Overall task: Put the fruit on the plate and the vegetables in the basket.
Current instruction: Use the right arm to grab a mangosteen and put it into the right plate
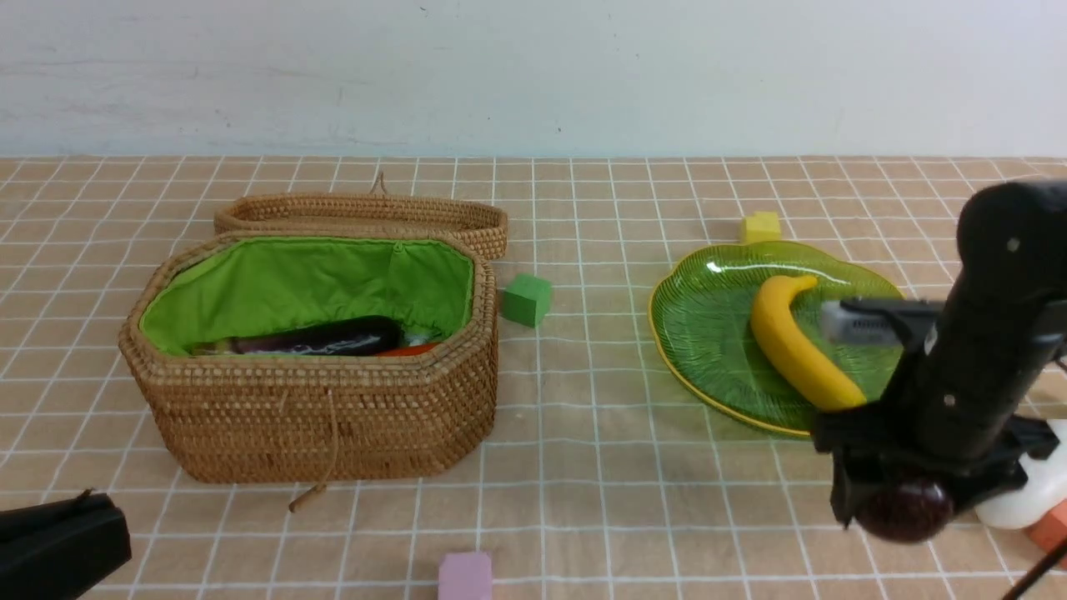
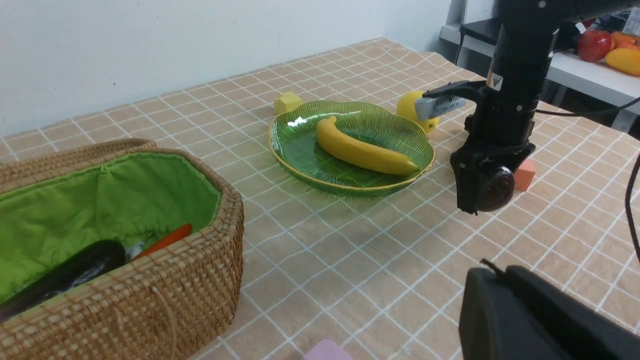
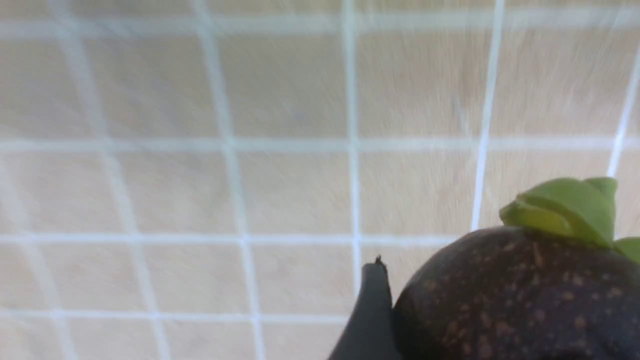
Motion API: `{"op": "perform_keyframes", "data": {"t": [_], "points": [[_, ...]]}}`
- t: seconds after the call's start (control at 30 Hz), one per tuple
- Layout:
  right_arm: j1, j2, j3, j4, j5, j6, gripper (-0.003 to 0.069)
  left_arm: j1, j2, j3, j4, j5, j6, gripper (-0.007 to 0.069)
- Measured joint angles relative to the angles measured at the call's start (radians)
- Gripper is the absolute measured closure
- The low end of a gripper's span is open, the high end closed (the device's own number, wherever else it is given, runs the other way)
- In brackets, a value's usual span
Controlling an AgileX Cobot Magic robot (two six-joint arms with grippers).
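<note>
Maroon fruit [image 1: 904, 510]: round, glossy, probably light, rigid, slippery; right claw [image 2: 487, 192] clamps its middle. Left claw [image 1: 83, 533] closed, empty.

The banana [image 1: 796, 346] lies on the plate [image 1: 708, 333], running from its back toward its front right edge. Just behind the plate sits one foam cube [image 1: 760, 227], and the lemon [image 2: 409, 106] lies near the plate's right side. To the plate's left sits a second foam cube [image 1: 526, 299]. Farther left stands the basket [image 1: 308, 400], its lid [image 1: 358, 217] lying open behind it and the aubergine [image 1: 325, 337] and carrot [image 1: 408, 349] inside. A third foam cube [image 1: 465, 575] sits well in front of the plate, to its left. In front of the plate on its right, the round fruit [image 1: 909, 508] sits between the jaws of the right gripper [image 1: 900, 517]. Farther right lie the radish [image 1: 1029, 492] and a fourth foam cube [image 1: 1054, 529].
</note>
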Motion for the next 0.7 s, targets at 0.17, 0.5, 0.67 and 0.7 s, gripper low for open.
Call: {"op": "perform_keyframes", "data": {"t": [0.17, 0.5, 0.67, 0.7], "points": [[0.000, -0.017, -0.082, 0.021, -0.211, -0.038, 0.0086, 0.000, 0.000, 0.000, -0.001, -0.063, 0.000, 0.0608], [0.000, 0.220, -0.219, 0.119, -0.495, -0.273, 0.0011, 0.000, 0.000, 0.000, -0.002, -0.069, 0.000, 0.0603], [0.000, 0.211, -0.249, 0.117, -0.480, -0.274, -0.0020, 0.000, 0.000, 0.000, -0.002, -0.062, 0.000, 0.0603], [0.000, 0.195, -0.260, 0.113, -0.458, -0.274, -0.0013, 0.000, 0.000, 0.000, -0.002, -0.061, 0.000, 0.0603]]}}
